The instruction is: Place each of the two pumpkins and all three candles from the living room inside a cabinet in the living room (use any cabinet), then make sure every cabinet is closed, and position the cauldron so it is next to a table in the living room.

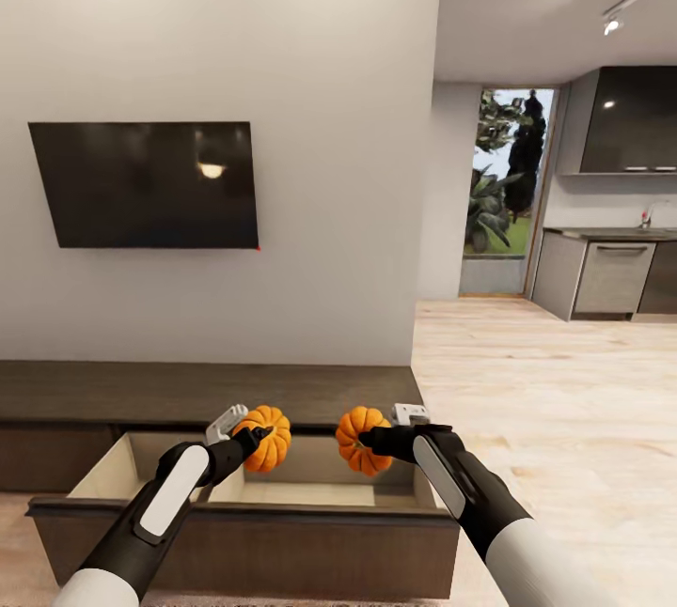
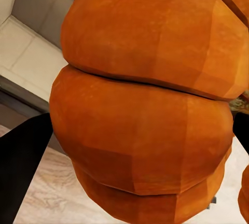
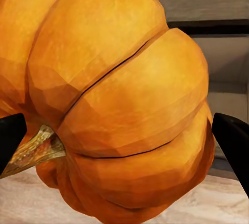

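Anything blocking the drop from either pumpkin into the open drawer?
Nothing visible. The left gripper holds one pumpkin and the right gripper the other pumpkin, both above the open drawer of the cabinet.

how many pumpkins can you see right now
2. One pumpkin is held in the left gripper, the other pumpkin in the right gripper; both hang over the open drawer of the cabinet.

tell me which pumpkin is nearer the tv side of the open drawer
The pumpkin in the left gripper; the right gripper's pumpkin hangs toward the kitchen side.
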Robot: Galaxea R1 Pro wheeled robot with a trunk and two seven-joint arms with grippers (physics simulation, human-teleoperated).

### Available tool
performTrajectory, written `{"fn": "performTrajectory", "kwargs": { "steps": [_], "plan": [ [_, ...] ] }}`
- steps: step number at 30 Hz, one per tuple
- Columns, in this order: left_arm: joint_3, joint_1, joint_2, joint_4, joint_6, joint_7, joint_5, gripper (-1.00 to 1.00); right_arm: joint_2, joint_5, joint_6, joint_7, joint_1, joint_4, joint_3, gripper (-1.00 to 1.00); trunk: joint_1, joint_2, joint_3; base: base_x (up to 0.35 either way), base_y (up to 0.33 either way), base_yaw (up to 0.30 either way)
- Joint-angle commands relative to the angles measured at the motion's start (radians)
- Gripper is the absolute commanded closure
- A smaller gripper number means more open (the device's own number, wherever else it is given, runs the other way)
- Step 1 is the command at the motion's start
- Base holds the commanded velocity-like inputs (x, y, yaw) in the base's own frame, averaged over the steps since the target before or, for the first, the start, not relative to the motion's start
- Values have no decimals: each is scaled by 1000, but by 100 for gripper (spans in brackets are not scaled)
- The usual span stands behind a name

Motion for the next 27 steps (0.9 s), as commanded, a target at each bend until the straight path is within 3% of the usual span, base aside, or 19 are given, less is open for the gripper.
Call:
{"fn": "performTrajectory", "kwargs": {
  "steps": [1,27],
  "plan": [
    [-3,-1,1,-2,-1,11,10,100,0,-11,2,-11,-1,-2,2,100,4,-8,-4,0,0,0],
    [-4,-1,-1,-8,-1,11,12,100,-1,-11,2,-10,-1,-2,2,100,96,-176,-80,0,0,0]
  ]
}}
